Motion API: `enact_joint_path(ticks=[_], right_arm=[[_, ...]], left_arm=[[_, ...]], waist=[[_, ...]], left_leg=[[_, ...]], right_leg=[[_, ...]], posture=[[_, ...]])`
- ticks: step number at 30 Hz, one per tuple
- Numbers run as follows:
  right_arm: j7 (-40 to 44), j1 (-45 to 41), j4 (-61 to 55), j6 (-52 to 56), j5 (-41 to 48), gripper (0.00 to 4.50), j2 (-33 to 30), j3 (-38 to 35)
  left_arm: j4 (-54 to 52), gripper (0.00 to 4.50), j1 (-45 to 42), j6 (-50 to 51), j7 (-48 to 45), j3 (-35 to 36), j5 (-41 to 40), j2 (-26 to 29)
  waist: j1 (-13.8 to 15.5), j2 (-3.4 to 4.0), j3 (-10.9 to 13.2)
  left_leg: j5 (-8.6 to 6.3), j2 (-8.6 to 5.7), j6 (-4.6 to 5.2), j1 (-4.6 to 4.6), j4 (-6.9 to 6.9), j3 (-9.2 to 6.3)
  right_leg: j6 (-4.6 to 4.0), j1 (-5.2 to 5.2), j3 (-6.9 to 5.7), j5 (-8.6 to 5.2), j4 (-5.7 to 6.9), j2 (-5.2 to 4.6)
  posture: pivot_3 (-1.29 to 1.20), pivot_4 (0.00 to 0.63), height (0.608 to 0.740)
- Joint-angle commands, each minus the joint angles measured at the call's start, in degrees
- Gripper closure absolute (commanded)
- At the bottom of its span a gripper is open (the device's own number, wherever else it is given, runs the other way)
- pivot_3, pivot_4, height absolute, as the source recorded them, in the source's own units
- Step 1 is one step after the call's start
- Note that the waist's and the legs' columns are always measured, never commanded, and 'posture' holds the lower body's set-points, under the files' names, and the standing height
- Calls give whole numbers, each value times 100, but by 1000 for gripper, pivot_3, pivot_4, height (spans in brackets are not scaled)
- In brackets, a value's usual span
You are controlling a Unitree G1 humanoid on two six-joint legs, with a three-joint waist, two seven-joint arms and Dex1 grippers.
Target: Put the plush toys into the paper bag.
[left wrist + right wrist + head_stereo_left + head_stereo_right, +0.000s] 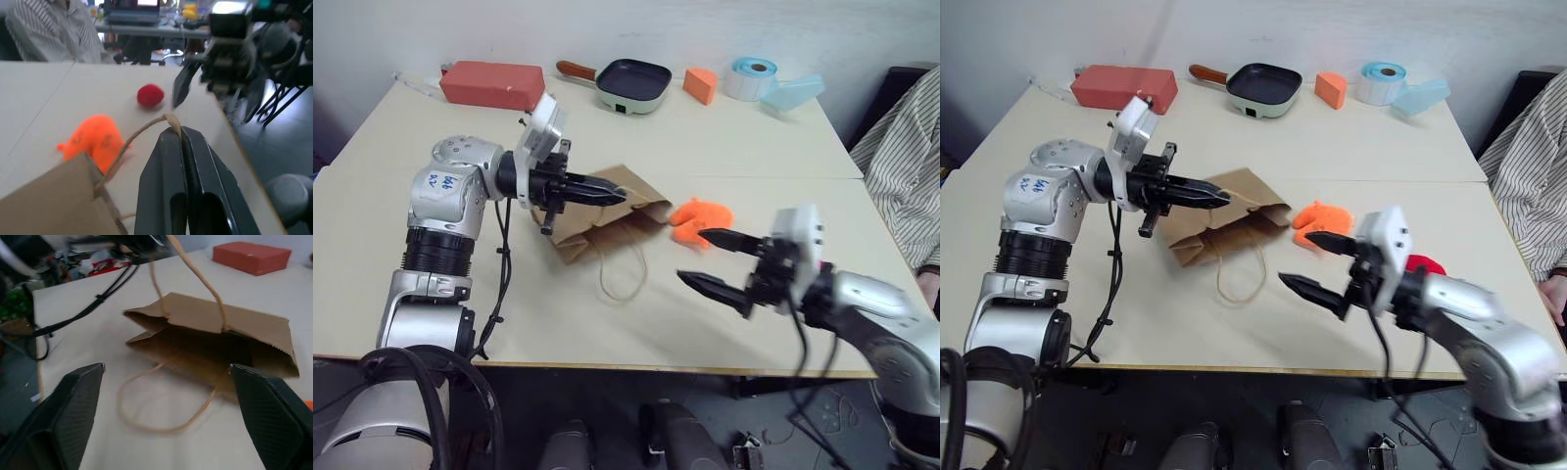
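- A brown paper bag (607,208) lies on its side near the middle of a pale table (724,147), its mouth turned toward the robot's right and its top edge lifted slightly.
- The bag has thin cord handles: one loop (622,276) trails flat on the table toward the near edge, while the other handle (142,133) runs up to the left gripper (612,193).
- The left gripper's two black fingers are pressed together on that upper cord, holding it above the bag.
- An orange plush toy (700,219), lumpy and animal-like, sits on the table just beside the bag's mouth.
- A smaller red plush toy (1424,264), a rounded blob, rests farther to the robot's right, well back from the near edge and partly hidden behind the right arm.
- The right gripper (717,261) hangs over the table beside the orange toy, its fingers spread wide and holding nothing.
- Along the far edge stand a red box (492,83), a dark pan (631,82), an orange wedge (701,84), a roll of tape (750,76) and a pale blue item (793,93).
- A person in a striped shirt (906,162) sits at the table's right side.
- Bare tabletop stretches between the bag and the far row.
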Motion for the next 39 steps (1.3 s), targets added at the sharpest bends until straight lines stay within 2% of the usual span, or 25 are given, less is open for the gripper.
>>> enact_joint_path(ticks=[1,9,15,19,23,25,34,39], right_arm=[[-182,-419,457,-322,-616,1665,411,574],[-199,-1077,1723,-1120,-2108,4482,914,1550],[-302,-1293,2166,-1516,-2593,4482,1263,1551],[-312,-1504,2501,-1924,-3230,4482,1300,1824],[-238,-1900,3137,-2818,-4360,4482,1139,2461],[-108,-2019,3384,-2967,-4483,4482,1182,2533],[1629,-2790,4459,-3501,-4874,4482,934,3150],[3142,-3382,5141,-2971,-4396,4482,1197,3159]], left_arm=[[-729,4500,146,482,412,173,-363,-22],[-1185,4500,293,868,1242,327,-686,-207],[-1236,4500,162,1409,1952,694,-1087,-399],[-1365,4500,105,1767,2243,849,-1438,-457],[-1280,4500,-54,2024,2733,1106,-1739,-651],[-1321,4500,-93,2138,2819,1169,-1891,-680],[-1603,4500,-39,2179,2873,1076,-2211,-686],[-1961,4500,214,2113,2587,798,-2243,-597]], waist=[[8,1,0],[28,1,0],[16,1,0],[-7,1,0],[-61,1,0],[-81,1,0],[-112,2,1],[-128,2,1]], left_leg=[[0,-1,0,-1,3,0],[0,-2,1,-8,7,0],[-1,-1,1,-9,8,0],[0,-1,1,-9,8,0],[0,-2,0,-9,10,0],[0,-2,-1,-8,9,0],[2,-1,-4,-6,12,0],[3,-1,-6,-4,12,-2]], right_leg=[[0,0,0,0,13,-1],[0,-6,-2,0,22,-1],[0,-9,-2,0,22,-1],[0,-9,-2,0,24,-1],[0,-9,-2,0,24,-1],[0,-8,-2,0,26,-1],[0,-9,-3,0,28,-1],[0,-8,-5,0,29,-1]], posture=[[0,150,740],[0,150,740],[0,150,740],[0,150,740],[0,150,740],[0,150,740],[0,150,740],[0,150,740]])
